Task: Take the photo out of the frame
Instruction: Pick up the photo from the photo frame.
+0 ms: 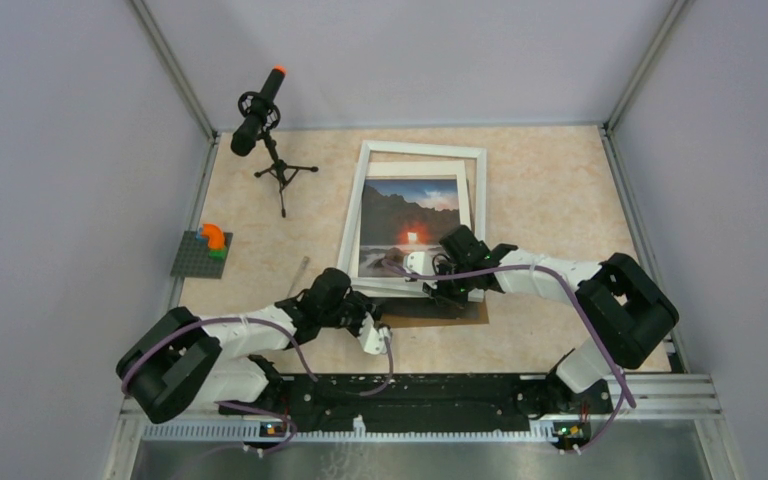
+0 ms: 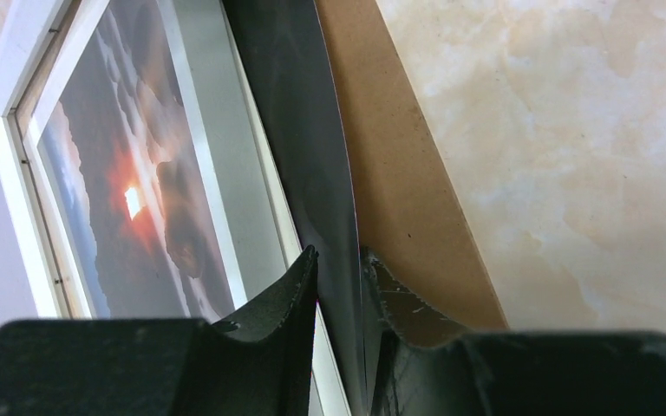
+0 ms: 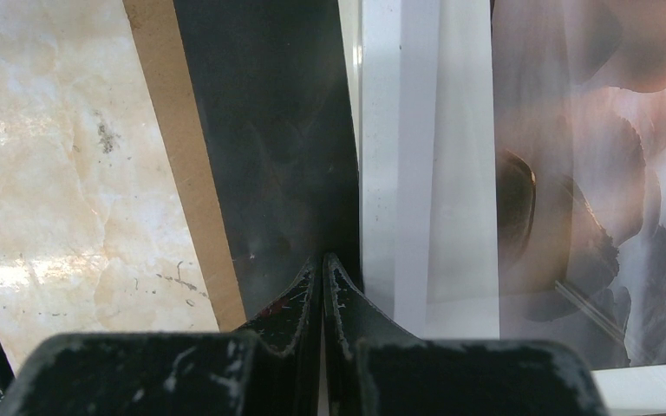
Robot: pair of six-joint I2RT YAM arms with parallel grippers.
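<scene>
Left gripper (image 2: pixel 340 264) first, since it's basically in the lens. Its black fingers (image 2: pixel 299 286) stand a bit apart, one on each side of the edge of a thin dark glossy sheet (image 2: pixel 299 130). The gap is wider than the sheet, so it looks like it's straddling rather than pinching. Can't tell if that sheet is part of the print or something else.

Just to the right of the sheet lies the brown backing board (image 1: pixel 450 314), flat on the marbled table (image 1: pixel 540 190). Its near edge pokes out from under both wrists.

Right gripper (image 3: pixel 323 264) is closed tight, fingers pressed together. The tips are down at the seam where the dark sheet meets a white strip.

The photo (image 1: pixel 410 215) sits mid-table inside the white frame (image 1: pixel 425 149), face up with a pale border around it. You can see dark rocks, an orange sun glow and blue sky. A sliver of tabletop shows between the frame's far rail and the top of that border.

Both arms reach in from the near side and meet at the frame's near edge. Off to the far left are a microphone on a tripod (image 1: pixel 258 112) and a grey baseplate with an orange piece (image 1: pixel 202 253), well apart from the frame.
</scene>
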